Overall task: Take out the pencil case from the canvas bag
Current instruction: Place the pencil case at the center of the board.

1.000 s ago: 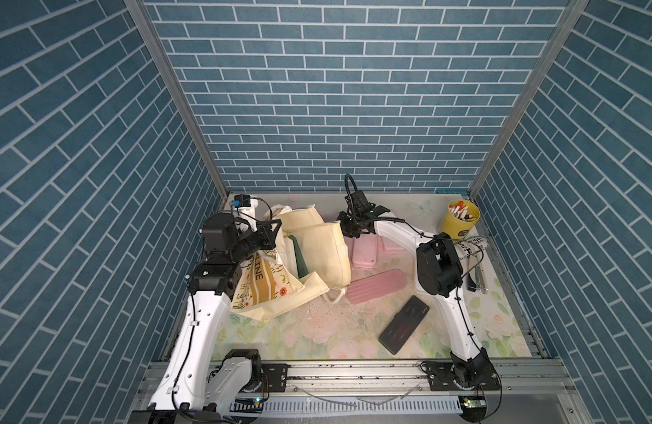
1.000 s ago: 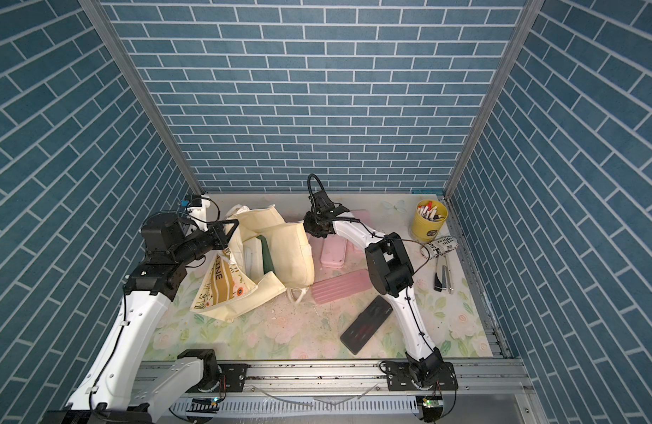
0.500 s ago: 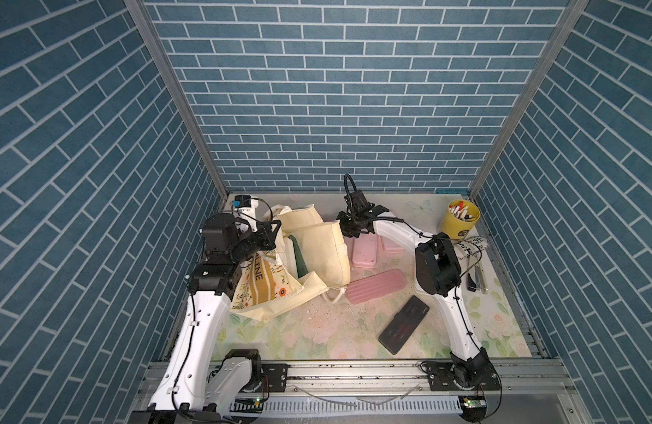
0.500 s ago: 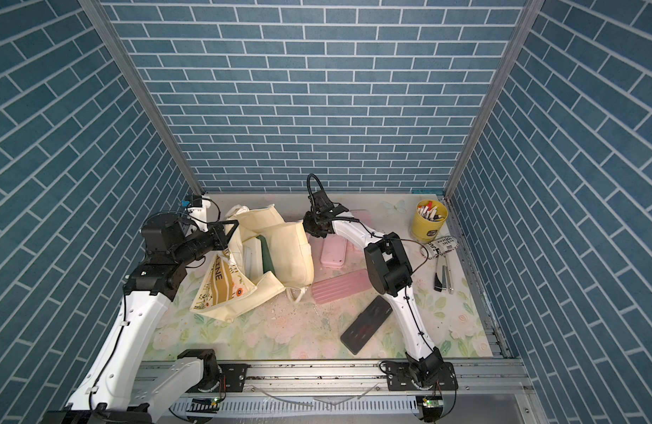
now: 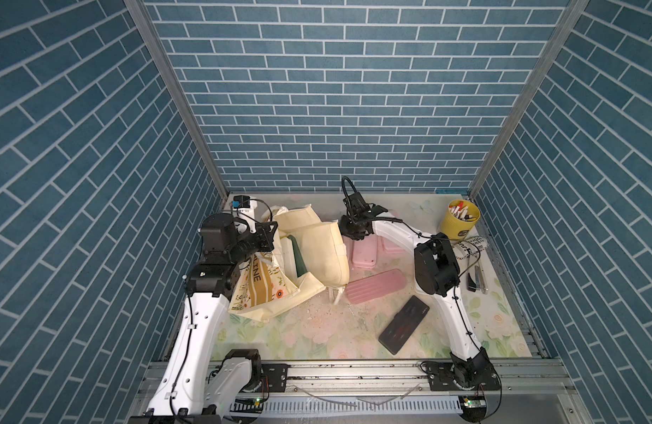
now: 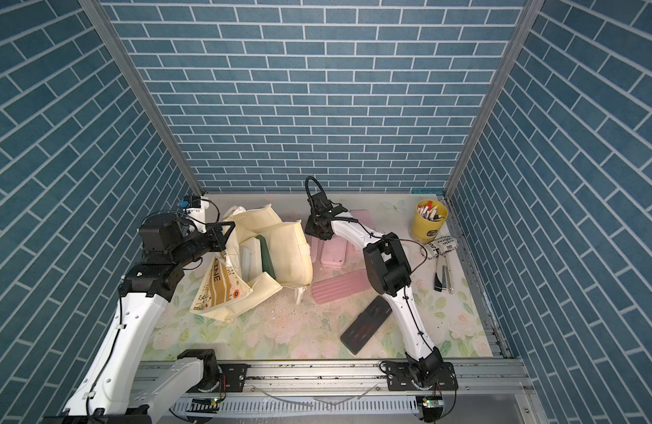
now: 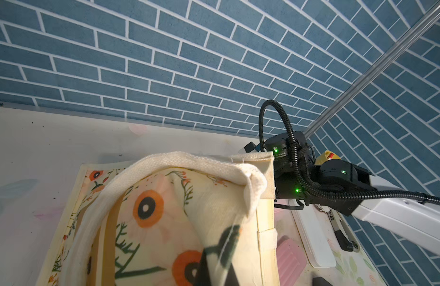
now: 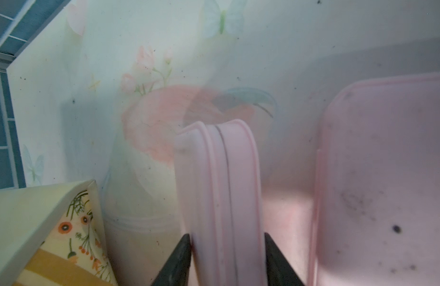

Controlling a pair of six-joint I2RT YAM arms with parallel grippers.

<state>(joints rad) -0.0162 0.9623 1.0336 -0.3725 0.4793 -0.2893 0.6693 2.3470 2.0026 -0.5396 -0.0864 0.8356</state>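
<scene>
Right pincer (image 8: 227,235) flanks pale-pink pencil case (image 8: 219,178) (edge-on).

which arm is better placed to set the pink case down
Right: the right gripper straddles the pink case standing on edge beside the canvas bag; the left gripper is shut on the bag's edge.

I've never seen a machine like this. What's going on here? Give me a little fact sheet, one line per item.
Left jaws: shut on the canvas bag, lifting its rim
Right jaws: either side of a pink pencil case standing on edge; grip unclear
Pencil case location: on the table, outside the bag
Inside bag: a dark green item
Also on table: flat pink case, ribbed pink case, black case, yellow pen pot
</scene>
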